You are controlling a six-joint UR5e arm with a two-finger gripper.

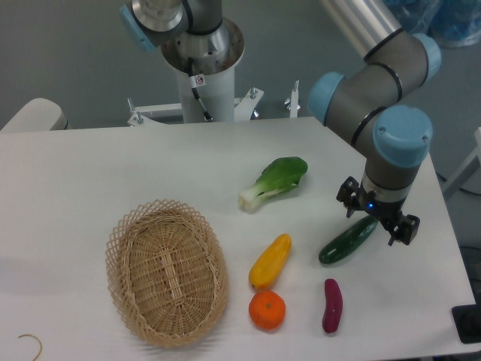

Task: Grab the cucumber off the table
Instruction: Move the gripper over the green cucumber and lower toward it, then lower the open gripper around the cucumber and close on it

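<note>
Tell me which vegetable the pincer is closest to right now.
The dark green cucumber; the pincer straddles its upper end, unlike the others.

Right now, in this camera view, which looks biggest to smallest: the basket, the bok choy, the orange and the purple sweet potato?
1. Basket, by far the largest.
2. Bok choy.
3. Orange and purple sweet potato: too close to rank; the potato is longer but thinner, the orange rounder.

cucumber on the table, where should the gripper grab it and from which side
Grip the cucumber across its thick middle, coming straight down from above. It lies flat on the table, slanting toward the far right, so the fingers should straddle its narrow width. The gripper hangs open over its upper end; the purple sweet potato lies apart.
</note>
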